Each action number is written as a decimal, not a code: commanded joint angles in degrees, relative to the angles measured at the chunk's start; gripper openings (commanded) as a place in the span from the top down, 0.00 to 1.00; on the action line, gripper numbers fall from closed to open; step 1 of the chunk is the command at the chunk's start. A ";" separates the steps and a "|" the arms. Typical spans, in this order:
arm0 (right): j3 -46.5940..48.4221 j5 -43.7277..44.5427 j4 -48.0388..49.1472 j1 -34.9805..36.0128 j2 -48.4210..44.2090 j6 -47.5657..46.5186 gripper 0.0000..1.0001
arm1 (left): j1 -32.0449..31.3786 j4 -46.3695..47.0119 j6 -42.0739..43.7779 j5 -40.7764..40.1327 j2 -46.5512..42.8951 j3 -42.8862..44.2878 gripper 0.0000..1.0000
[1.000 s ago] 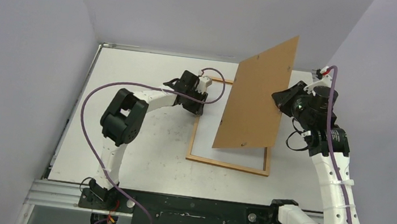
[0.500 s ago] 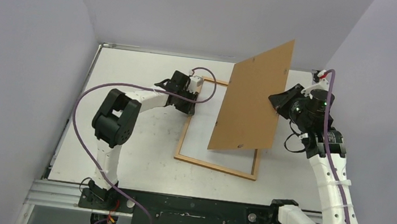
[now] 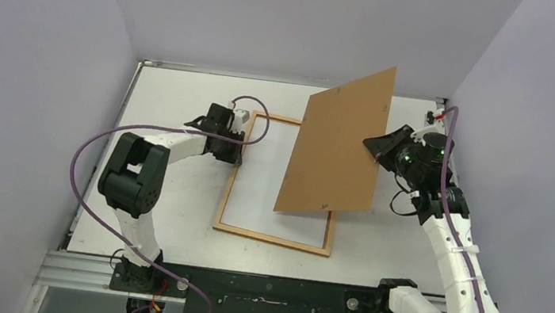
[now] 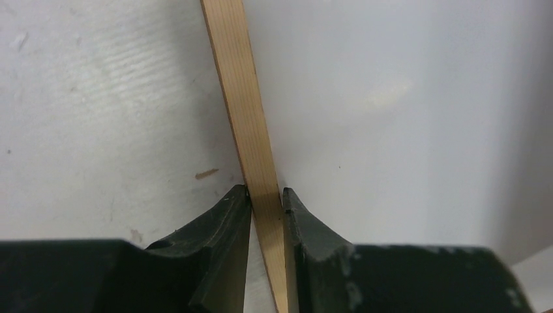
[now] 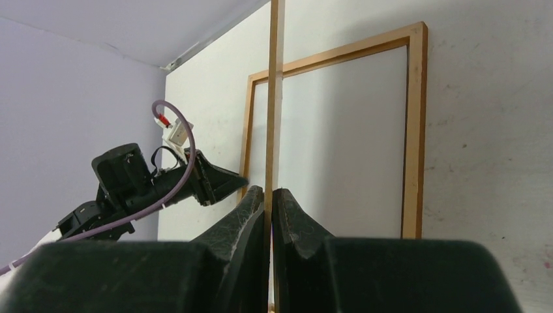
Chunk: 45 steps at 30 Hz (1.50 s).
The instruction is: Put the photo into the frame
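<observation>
**Both grippers busy at the frame, board held up over it**

The frame lies flat on the table, slightly askew, its near rail closest to the arm bases. Inside the border is a smooth white field. The views do not settle whether that is the photo's white back or the pane over the table.

The left arm's elbow folds up on the near-left side of the frame. Its forearm reaches across to the frame's left rail, close to the far-left corner, with a purple cable looping out beside it. The left gripper pinches that rail, one finger on each side of the wood.

The right arm rises from the near-right side of the frame, and its wrist turns in towards it. The right gripper is clamped on the right edge of a plain brown backing board. The board is held tilted above the frame's right half and hides that part, including the far-right corner, from the overhead camera.

The left wrist camera shows what the overhead one cannot. There is scuffed table outside the rail and clean white inside it. The right wrist camera sees the board edge-on as a thin strip, with part of the frame in view beyond it and the left gripper at the far rail.
</observation>
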 commanded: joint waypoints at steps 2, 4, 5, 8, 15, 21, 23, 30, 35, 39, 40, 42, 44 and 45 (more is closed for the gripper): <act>-2.84 -5.65 15.92 0.16 0.10 6.74 0.95 | 2.66 1.00 -6.40 0.63 -6.70 -3.98 0.80; -3.92 -6.47 18.10 0.83 1.07 8.14 0.95 | 3.57 1.46 -8.99 2.35 -7.57 -5.38 0.79; -4.46 -6.63 19.10 1.37 1.45 8.87 0.95 | 3.81 1.60 -10.09 3.13 -8.05 -5.97 0.77; -5.83 -6.29 21.68 3.58 2.72 10.11 0.95 | 4.83 2.84 -13.01 6.24 -9.45 -7.53 0.70; -9.46 -3.87 29.77 10.19 6.19 12.86 0.95 | 10.23 2.90 -13.99 11.68 -13.90 -8.66 0.44; -11.70 -2.80 34.54 12.21 9.05 14.91 0.95 | 14.51 1.67 -10.13 12.96 -17.18 -8.91 0.39; -11.84 -1.91 35.16 13.13 9.88 15.07 0.95 | 14.84 0.81 -8.31 12.62 -17.34 -8.98 0.39; -13.28 0.42 37.97 16.04 12.08 16.36 0.95 | 14.96 1.98 -5.61 11.83 -16.61 -11.50 0.46; -14.07 1.49 38.31 16.88 12.50 16.40 0.95 | 15.04 3.16 -5.40 12.42 -15.89 -12.93 0.55; -15.09 2.54 38.55 17.31 12.45 16.40 0.95 | 15.00 3.68 -5.40 13.00 -15.92 -13.39 0.55; -15.47 2.89 38.75 17.37 12.49 16.38 0.95 | 14.96 3.69 -5.40 13.15 -15.81 -13.37 0.56; -16.20 3.35 39.10 17.66 12.62 16.56 0.95 | 14.96 3.69 -5.31 13.23 -15.44 -13.31 0.56; -17.00 3.50 39.77 17.76 12.79 16.81 0.95 | 14.96 3.96 -5.31 13.06 -15.14 -13.50 0.56; -17.36 3.51 40.20 17.79 13.00 16.90 0.95 | 14.96 4.34 -5.31 12.94 -15.09 -13.71 0.56</act>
